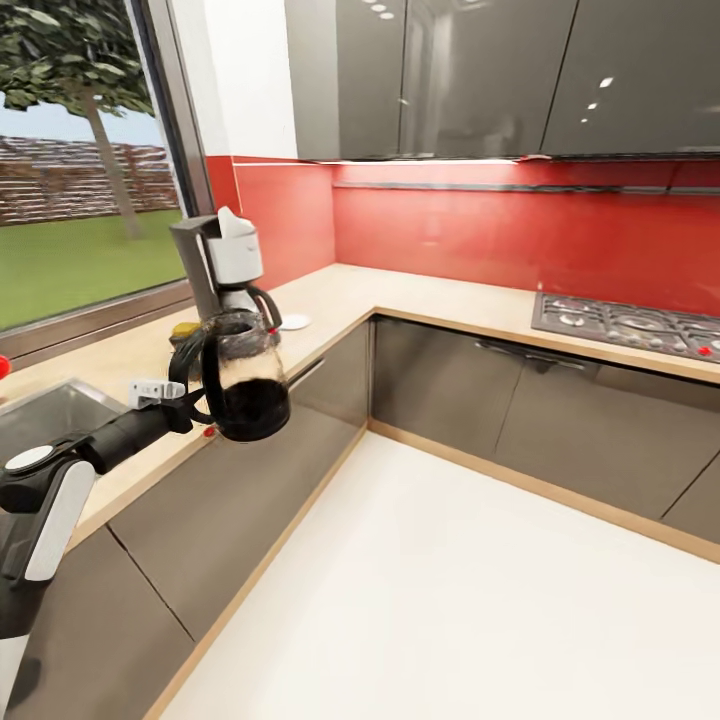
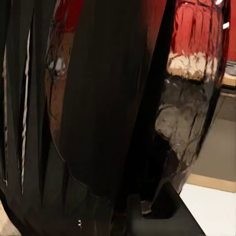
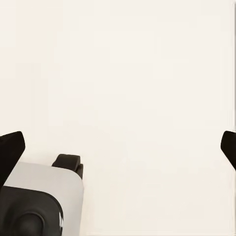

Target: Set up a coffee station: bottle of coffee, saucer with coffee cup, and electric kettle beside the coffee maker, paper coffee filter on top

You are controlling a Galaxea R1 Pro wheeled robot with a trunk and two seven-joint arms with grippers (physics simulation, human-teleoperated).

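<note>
Left arm: stretches from the lower left of the head view; the left gripper (image 1: 190,392) has its jaws clenched on the loop handle of the electric kettle (image 1: 245,385).
Electric kettle: held upright in the air, above the front edge of the tabletop (image 1: 330,300), in front of the coffee maker (image 1: 222,260). In the left wrist view its clear glass body (image 2: 98,113) is very close and the red wall shows through it.
Coffee maker: stands on the tabletop near the window (image 1: 70,170).
Bottle of coffee: a yellow top (image 1: 184,330) peeks out just left of the kettle, probably this bottle; mostly hidden.
Saucer: small white disc (image 1: 294,321) lying on the tabletop right of the coffee maker.
Sink: steel basin (image 1: 45,415) at far left.
Hob: gas burners (image 1: 630,325) on the right run.
Right gripper: fingertips (image 3: 11,150) at the frame's edges over pale floor (image 3: 147,73), jaws released.
</note>
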